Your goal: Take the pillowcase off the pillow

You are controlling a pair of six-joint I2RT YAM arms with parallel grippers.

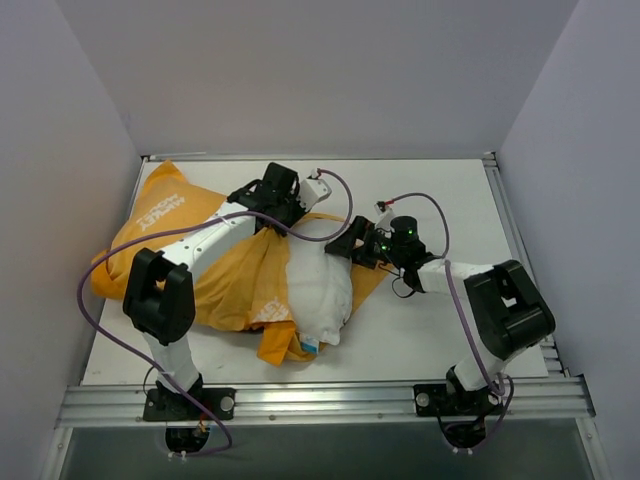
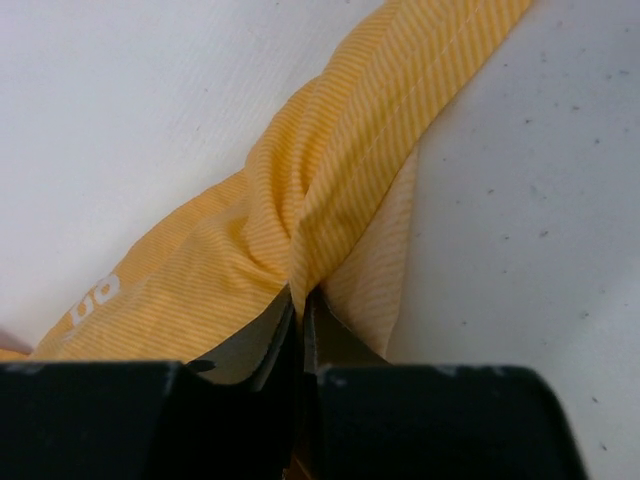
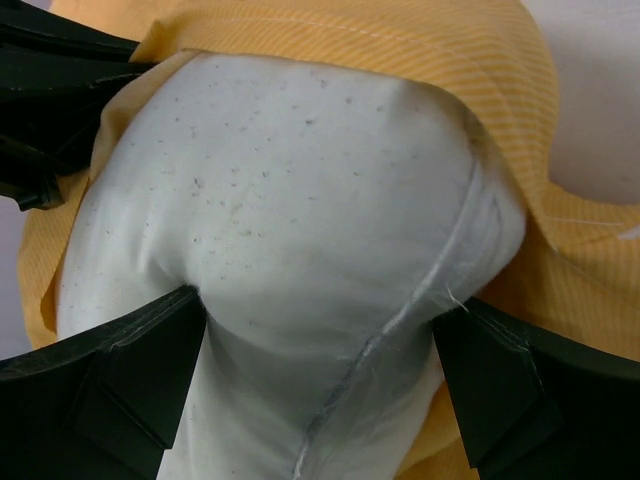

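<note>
The orange-yellow pillowcase (image 1: 190, 250) lies bunched across the left half of the table, with white text on its far corner. The white pillow (image 1: 320, 290) sticks out of its right end, a small blue tag (image 1: 308, 346) at the near edge. My left gripper (image 1: 283, 217) is shut on a twisted fold of the pillowcase (image 2: 340, 160), pinched thin at its tips (image 2: 300, 300). My right gripper (image 1: 350, 245) stands wide open around the pillow's far corner (image 3: 300, 200). Both fingers (image 3: 130, 370) touch the sides of that bulge. The pillowcase rim (image 3: 450, 50) wraps behind the corner.
The white table (image 1: 440, 190) is walled in by grey panels at the left, right and back. A metal rail (image 1: 320, 400) runs along the near edge with both arm bases. Purple cables loop off each arm. The left gripper's black body (image 3: 50, 100) shows in the right wrist view.
</note>
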